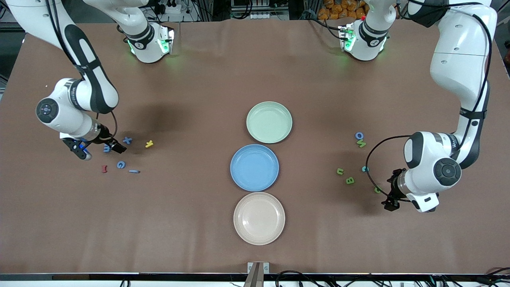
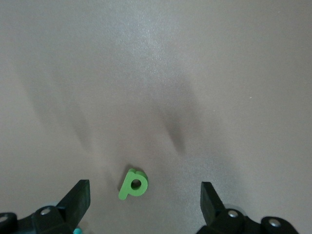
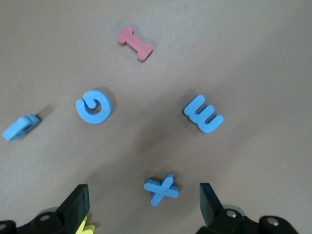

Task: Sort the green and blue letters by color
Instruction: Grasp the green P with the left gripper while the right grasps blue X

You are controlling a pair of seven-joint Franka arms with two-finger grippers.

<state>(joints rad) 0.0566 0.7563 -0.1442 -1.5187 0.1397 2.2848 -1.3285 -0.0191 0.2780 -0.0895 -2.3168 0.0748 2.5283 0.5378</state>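
Three plates in a row mid-desk (image 1: 191, 79): green plate (image 1: 269, 122) farthest from the front camera, blue plate (image 1: 254, 167) in the middle, beige plate (image 1: 259, 218) nearest. Toward the right arm's end: blue x (image 1: 127, 140), blue E (image 1: 106, 148) partly hidden under the gripper, blue G (image 1: 121, 164), one more blue piece (image 1: 134, 171) standing on its edge, small yellow letter (image 1: 149, 144) beside the x, small dark red letter (image 1: 104, 169) beside the G. Right gripper (image 1: 97, 150) low over this cluster, fingers (image 3: 75, 207) spread wide, holding nothing; in the right wrist view, x (image 3: 161, 189) between the fingertips, E (image 3: 204, 114) and G (image 3: 93, 107) further out. Toward the left arm's end: blue o (image 1: 359, 136) touching a green letter (image 1: 361, 143), green u (image 1: 340, 171), green B (image 1: 350, 180), a small teal piece (image 1: 364, 169), green P (image 1: 377, 190) partly hidden by the cable. Left gripper (image 1: 389, 201) low over the desk just beside the P, fingers (image 2: 78, 200) spread wide, empty; in the left wrist view, P (image 2: 132, 184) flat on the desk between the fingertips, touching neither. All letters well apart from the plates.
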